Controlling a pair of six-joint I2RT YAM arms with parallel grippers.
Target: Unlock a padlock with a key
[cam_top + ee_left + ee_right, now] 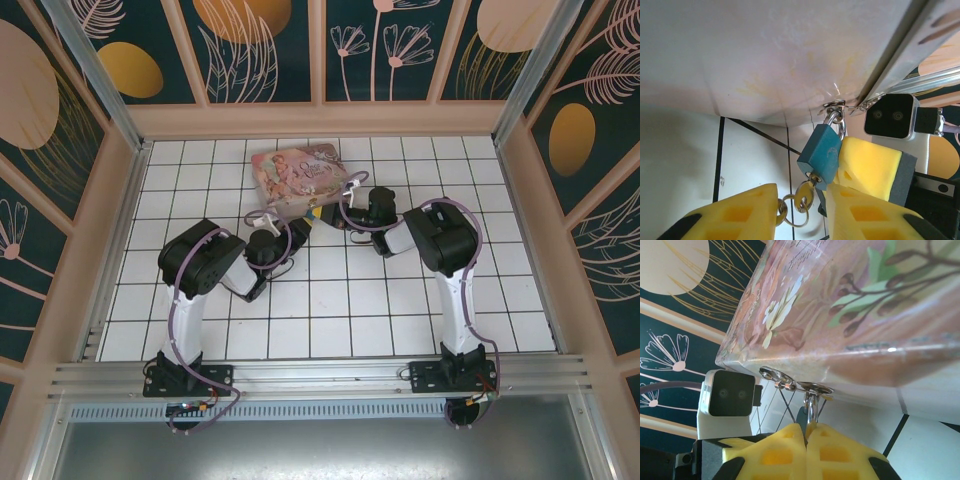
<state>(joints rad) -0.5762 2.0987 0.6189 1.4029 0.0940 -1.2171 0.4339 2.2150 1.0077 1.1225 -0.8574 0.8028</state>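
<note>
The blue padlock [821, 156] hangs by its silver shackle [836, 120] from the hasp on the front of the pink floral tin box [295, 180]. The key [807, 196] is stuck into the padlock's bottom, and its rings [790, 212] dangle to the left. My left gripper [802, 222] is open below the lock. Its yellow fingers [735, 215] stand either side of the key, and one ring touches the left finger. My right gripper [806, 432] is shut against the padlock's side. The shackle [811, 407] rises from beyond its tips to the hasp [815, 388].
The tin box stands at the back middle of the white tiled floor [340, 310], and both arms meet at its near edge. The tin wall [765, 55] is close above the left gripper. Wooden walls enclose the table on three sides.
</note>
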